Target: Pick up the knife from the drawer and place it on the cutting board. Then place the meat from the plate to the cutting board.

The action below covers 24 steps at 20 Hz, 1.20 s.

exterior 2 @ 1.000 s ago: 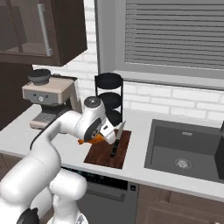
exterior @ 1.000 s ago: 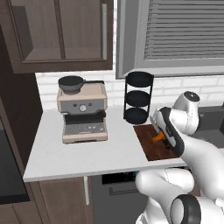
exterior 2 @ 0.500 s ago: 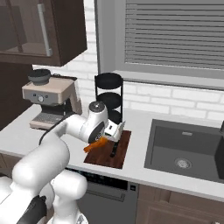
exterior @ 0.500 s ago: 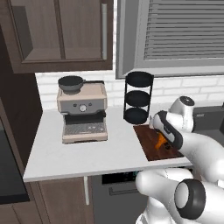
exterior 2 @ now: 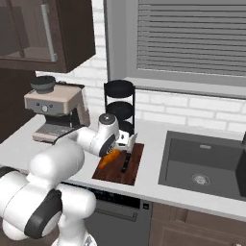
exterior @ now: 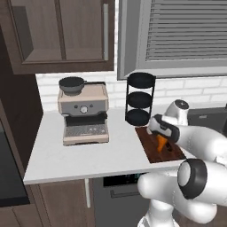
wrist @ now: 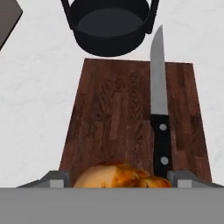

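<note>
The gripper (wrist: pixel 117 177) held the meat (wrist: pixel 120 176) between wide-set fingers, low over the cutting board (wrist: pixel 118 113), where the knife (wrist: pixel 160 105) already lay. Glossy and tapering, it looked slippery; its thick end seemed the safer hold.

The white counter (exterior: pixel 97 155) carries an espresso machine (exterior: pixel 83 114); right of it stand the black three-tier rack (exterior: pixel 139 99) and the cutting board (wrist: pixel 131 118).

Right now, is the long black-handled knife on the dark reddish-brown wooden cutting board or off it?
On it. The long black-handled knife lies flat along one side of the dark reddish-brown wooden cutting board, its tip just past the far edge.
</note>
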Tool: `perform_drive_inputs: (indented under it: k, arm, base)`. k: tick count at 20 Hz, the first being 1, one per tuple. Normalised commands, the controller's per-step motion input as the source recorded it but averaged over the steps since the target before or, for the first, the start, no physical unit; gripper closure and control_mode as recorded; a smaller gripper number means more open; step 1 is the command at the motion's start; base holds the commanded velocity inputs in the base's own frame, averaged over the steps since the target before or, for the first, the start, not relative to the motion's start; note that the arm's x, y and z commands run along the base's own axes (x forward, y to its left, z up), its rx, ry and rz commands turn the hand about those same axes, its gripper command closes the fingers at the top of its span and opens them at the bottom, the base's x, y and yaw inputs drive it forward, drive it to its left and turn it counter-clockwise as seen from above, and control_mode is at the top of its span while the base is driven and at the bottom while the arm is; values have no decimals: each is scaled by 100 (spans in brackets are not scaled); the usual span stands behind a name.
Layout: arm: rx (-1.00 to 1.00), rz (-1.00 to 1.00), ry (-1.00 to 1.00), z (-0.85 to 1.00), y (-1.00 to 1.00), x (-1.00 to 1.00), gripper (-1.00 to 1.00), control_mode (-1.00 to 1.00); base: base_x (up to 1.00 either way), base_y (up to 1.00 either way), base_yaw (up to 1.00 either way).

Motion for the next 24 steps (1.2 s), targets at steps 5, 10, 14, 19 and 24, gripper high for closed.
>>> perform_drive_inputs:
  k: [5, 10, 14, 19, 24]
  arm:
    - [-4, 18, 0, -16, 2, 44, 100, -100]
    - [-1, 20, 0, -18, 0, 42, 100, -100]
    - [0, 20, 0, -21, 0, 38, 100, -100]
    - [0, 19, 0, -22, 0, 38, -100, -100]
    - [0, 17, 0, -17, 0, 28, -100, -100]
  base:
    - [0, 0, 0]
    - [0, 0, 0]
    - [0, 0, 0]
    - [0, 0, 0]
    - [0, 0, 0]
